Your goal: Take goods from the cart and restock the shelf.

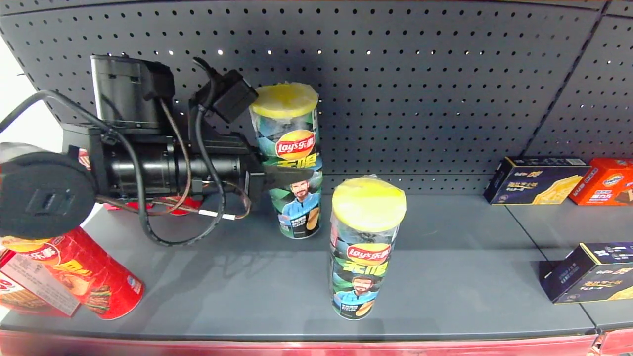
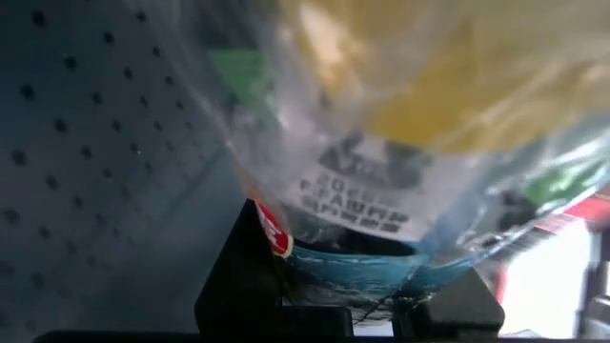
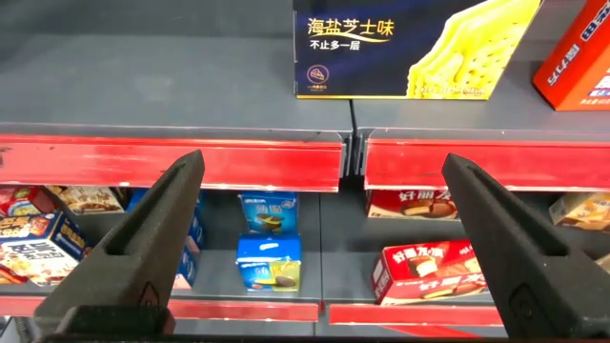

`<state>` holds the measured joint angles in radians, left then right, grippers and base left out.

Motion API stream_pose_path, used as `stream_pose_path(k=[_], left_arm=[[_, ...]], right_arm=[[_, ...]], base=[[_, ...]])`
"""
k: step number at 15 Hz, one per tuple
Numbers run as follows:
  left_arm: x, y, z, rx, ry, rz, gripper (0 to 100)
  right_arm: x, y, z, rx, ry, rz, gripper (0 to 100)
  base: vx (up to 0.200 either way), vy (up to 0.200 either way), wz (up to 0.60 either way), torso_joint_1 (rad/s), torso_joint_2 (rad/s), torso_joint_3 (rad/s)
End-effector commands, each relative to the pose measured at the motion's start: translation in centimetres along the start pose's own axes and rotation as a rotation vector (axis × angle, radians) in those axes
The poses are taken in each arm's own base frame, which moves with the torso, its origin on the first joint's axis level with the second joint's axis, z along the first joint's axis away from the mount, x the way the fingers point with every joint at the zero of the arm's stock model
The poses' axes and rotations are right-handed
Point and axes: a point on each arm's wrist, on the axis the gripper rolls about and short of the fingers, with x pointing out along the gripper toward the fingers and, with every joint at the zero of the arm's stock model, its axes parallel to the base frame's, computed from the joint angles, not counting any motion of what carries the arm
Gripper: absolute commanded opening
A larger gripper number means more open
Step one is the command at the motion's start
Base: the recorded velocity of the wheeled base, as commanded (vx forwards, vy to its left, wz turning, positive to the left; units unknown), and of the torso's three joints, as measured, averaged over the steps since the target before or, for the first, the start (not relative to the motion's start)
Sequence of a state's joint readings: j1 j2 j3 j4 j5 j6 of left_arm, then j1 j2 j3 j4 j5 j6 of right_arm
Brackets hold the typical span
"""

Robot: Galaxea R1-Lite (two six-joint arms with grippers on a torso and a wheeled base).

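Note:
A tall chip can (image 1: pixel 289 148) with a yellow lid is held upright in the air above the grey shelf (image 1: pixel 470 267). My left gripper (image 1: pixel 292 174) comes in from the left and is shut on its middle. In the left wrist view the can (image 2: pixel 381 143) sits between the dark fingers (image 2: pixel 243 281) of my left gripper (image 2: pixel 353 286). A second matching can (image 1: pixel 363 247) stands upright nearer the front edge, to the right of the held one. My right gripper (image 3: pixel 324 248) is open and holds nothing, in front of the red shelf edges (image 3: pixel 238 157).
A red chip can stands upright at the shelf's front left. Dark biscuit boxes (image 1: pixel 536 180) (image 1: pixel 588 272) and an orange box (image 1: pixel 606 180) sit at the right. The right wrist view has a biscuit box (image 3: pixel 410 48) above and packaged goods (image 3: pixel 267 262) on a lower shelf.

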<state>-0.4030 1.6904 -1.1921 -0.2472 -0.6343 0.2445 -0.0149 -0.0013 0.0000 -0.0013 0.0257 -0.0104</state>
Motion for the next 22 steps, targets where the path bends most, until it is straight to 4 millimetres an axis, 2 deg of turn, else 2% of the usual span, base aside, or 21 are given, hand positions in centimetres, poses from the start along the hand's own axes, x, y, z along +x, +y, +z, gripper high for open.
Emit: stream_pose_path(k=[1, 8, 15, 21, 22], left_arm=[[2.5, 1.7, -1.1, 0.006, 0.024, -0.006, 0], [7.1, 4.4, -1.7, 0.040, 0.010, -0.017, 0], [9.4, 5.8, -2.5, 0.041, 0.006, -0.019, 0], [10.5, 5.8, -3.6, 0.028, 0.028, -0.034, 0], [10.5, 5.8, -3.6, 0.030, 0.028, -0.034, 100]], right_arm=[[0.0, 0.0, 0.0, 0.000, 0.001, 0.000, 100], [0.0, 0.0, 0.0, 0.000, 0.001, 0.000, 100], [0.0, 0.0, 0.0, 0.000, 0.001, 0.000, 100], [0.0, 0.0, 0.0, 0.000, 0.001, 0.000, 100], [0.0, 0.0, 0.0, 0.000, 0.001, 0.000, 100]], base=[[0.000, 0.000, 0.00, 0.000, 0.00, 0.000], [0.000, 0.000, 0.00, 0.000, 0.00, 0.000], [0.000, 0.000, 0.00, 0.000, 0.00, 0.000], [0.000, 0.000, 0.00, 0.000, 0.00, 0.000], [0.000, 0.000, 0.00, 0.000, 0.00, 0.000]])
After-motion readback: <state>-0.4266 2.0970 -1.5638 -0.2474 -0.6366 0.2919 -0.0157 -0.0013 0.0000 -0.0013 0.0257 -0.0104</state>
